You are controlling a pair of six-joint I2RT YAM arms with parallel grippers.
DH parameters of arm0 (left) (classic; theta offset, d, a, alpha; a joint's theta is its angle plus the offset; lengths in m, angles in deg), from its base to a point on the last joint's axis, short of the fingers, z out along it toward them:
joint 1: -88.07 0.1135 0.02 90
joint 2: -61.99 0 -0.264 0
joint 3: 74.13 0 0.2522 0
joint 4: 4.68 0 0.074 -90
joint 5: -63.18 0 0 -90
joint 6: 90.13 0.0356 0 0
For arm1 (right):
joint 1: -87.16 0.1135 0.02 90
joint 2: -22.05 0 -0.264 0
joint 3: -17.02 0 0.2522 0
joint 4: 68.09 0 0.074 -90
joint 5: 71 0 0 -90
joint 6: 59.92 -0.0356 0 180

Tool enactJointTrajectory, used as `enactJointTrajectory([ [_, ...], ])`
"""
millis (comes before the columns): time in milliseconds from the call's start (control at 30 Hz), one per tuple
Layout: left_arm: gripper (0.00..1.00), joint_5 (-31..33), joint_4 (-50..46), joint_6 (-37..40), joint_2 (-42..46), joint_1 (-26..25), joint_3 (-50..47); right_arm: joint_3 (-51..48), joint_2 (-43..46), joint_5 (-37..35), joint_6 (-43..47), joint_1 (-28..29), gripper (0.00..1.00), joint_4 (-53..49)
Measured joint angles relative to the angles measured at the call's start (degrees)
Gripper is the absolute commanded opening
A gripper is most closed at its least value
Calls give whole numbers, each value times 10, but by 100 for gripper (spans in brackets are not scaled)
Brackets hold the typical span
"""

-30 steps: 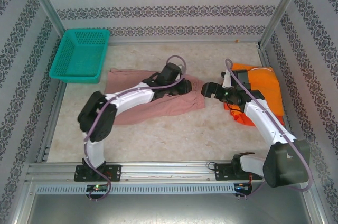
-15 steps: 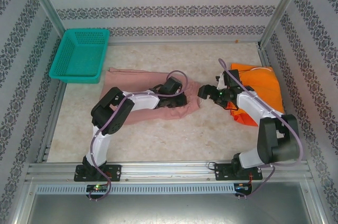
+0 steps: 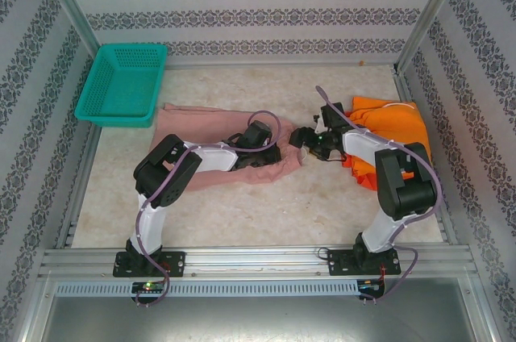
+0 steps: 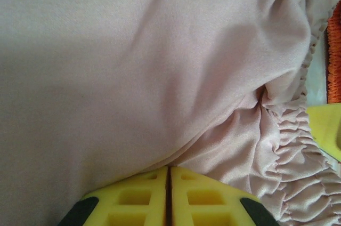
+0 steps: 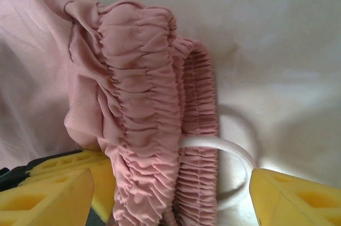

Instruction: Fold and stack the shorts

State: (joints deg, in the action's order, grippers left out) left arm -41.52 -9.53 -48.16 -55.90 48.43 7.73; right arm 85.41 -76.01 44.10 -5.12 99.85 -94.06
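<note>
right gripper (image 3: 301, 137) has slid leftward, jaws apart astride the right-pointing waistband (image 5: 144, 103) of the pink shorts (image 3: 201, 120); left gripper (image 4: 168, 175) pinches their left-right cloth.

a teal plastic mesh basket (image 3: 122, 84) sits at the far left corner of the pale, mottled table (image 3: 242, 205), its left side hanging over the table's edge. patterned wallpaper (image 3: 258, 15) in bands of dark ornament covers the back and side walls, with slanted aluminium posts (image 3: 68, 3) in the two far corners. a metal rail (image 3: 258, 260) runs along the table's near edge.
</note>
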Motion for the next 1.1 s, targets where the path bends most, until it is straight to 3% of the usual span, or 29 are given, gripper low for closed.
enactJointTrajectory([
  [467, 9, 1, 3, -2, 0, 0, -1, 12, -41, -2, -25, 22, 71, 21],
  [600, 9, 1, 7, -3, 0, 0, -3, 12, -43, -2, -30, 22, 63, 26],
  [800, 9, 1, 8, -5, 0, 1, -4, 12, -57, 9, -52, 32, 46, 50],
  [967, 9, 1, 8, -5, 0, 4, -4, 12, -66, 12, -60, 33, 17, 62],
  [1033, 14, 4, 8, -5, 3, 4, -5, 15, -66, 7, -50, 33, 7, 60],
  [1100, 21, 11, 6, -3, 16, 5, -14, 26, -66, -4, -32, 36, 3, 42],
])
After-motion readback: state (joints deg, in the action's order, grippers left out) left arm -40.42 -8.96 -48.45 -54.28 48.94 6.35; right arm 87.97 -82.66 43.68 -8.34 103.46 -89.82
